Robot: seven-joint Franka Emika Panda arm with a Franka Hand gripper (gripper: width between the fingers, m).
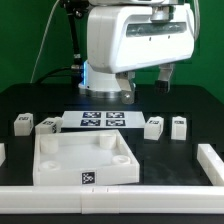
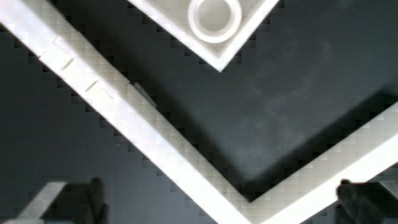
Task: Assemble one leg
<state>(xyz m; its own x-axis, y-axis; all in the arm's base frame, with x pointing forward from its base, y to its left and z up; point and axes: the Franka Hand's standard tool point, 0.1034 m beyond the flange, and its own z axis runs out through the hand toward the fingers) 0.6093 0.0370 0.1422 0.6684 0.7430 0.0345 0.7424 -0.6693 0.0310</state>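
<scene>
Black worktop (image 1: 195, 108), green backdrop: four loose legs (image 1: 153, 125) flank the marker board (image 1: 102, 120), none gripped; hand (image 2: 217, 205) hangs above, fingers apart, empty; step apparently pre-grasp, next needing descent onto the tray's edge.

Bare table (image 1: 190, 105) flanks legs (image 1: 153, 126) — tray (image 1: 60, 172) blocks front.

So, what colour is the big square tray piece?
The tray piece is white, with a black-and-white tag on its near wall; the exterior view shows it best.
</scene>
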